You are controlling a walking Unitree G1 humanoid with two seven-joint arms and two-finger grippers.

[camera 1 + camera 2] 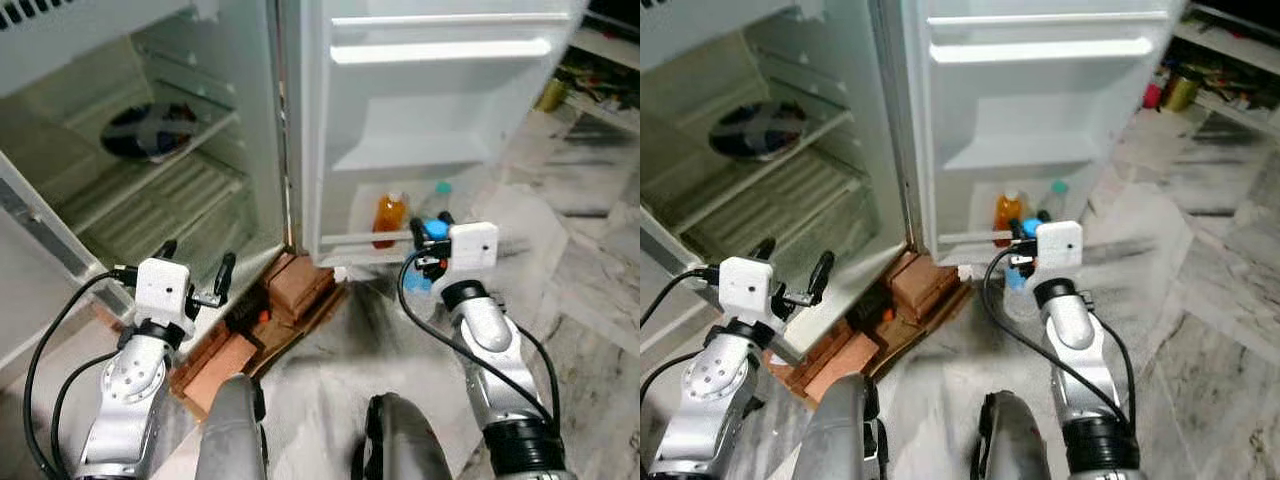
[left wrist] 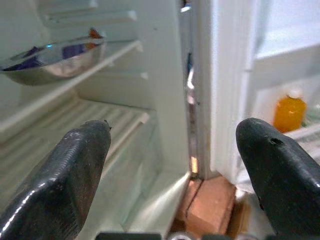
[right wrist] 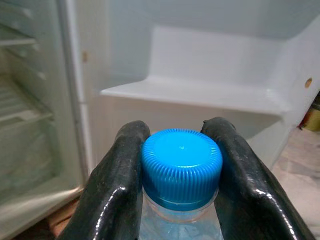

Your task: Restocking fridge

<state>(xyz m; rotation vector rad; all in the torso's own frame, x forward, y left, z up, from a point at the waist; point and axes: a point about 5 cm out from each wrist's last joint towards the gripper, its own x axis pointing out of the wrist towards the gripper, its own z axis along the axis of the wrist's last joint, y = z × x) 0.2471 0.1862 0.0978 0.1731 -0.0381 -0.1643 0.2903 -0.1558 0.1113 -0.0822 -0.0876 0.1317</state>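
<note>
My right gripper (image 1: 432, 232) is shut on a clear water bottle with a blue cap (image 3: 181, 167), gripped at the neck, just in front of the open fridge door's bottom rack (image 1: 350, 242). An orange juice bottle (image 1: 389, 219) and a bottle with a teal cap (image 1: 442, 189) stand in that rack. My left gripper (image 1: 195, 264) stands open and holds nothing, in front of the fridge's lower compartment (image 1: 160, 210). A steel bowl (image 2: 52, 60) sits on a fridge shelf.
The fridge stands on red bricks (image 1: 290, 285) on the floor. The door's upper shelves (image 1: 440, 50) are bare. A cluttered shelf (image 1: 600, 70) is at the far right, past a marble floor (image 1: 590, 260).
</note>
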